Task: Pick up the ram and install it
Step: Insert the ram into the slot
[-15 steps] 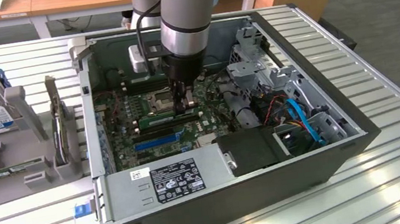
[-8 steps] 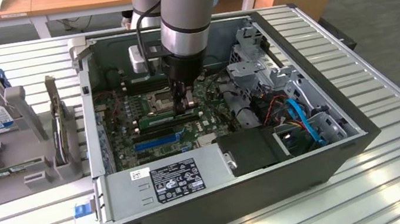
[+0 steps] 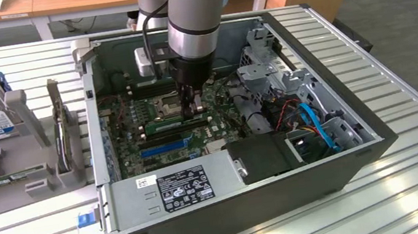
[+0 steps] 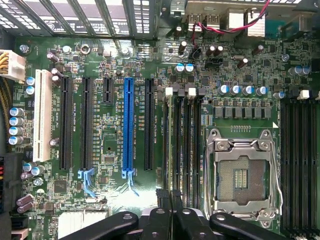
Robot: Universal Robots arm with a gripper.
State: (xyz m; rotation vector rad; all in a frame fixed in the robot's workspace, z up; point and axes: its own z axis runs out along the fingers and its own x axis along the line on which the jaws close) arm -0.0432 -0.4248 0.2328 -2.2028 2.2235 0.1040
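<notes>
1. From where I stood, the arm reached down into the open computer case (image 3: 347, 152), and the gripper (image 3: 191, 108) hung low over the motherboard (image 3: 123, 126), just beside the bare processor socket (image 3: 165, 105).
2. Its fingers were pressed nearly together, and they appeared to pinch the ram (image 3: 167, 124), a slim green stick that stood on edge right at the memory slots.
3. In the wrist view the gripper (image 4: 169, 196) sat in line with the bank of dark memory slots (image 4: 182, 140), whose white latches (image 4: 169, 91) showed at the far end. I could not tell whether the stick was already seated or only resting on a slot.
4. The hold looked to be toward one end of the stick rather than its middle. I judged that a push from there might tip it, so one end would go in and the other ride up.
5. If the stick sat a little off the slot's line, pressing could bend it or strain the slot.
6. A latch not fully swung back might stop it seating.
7. The open socket lay close by, so a slip sideways could bring stick or fingers onto its contacts.
</notes>
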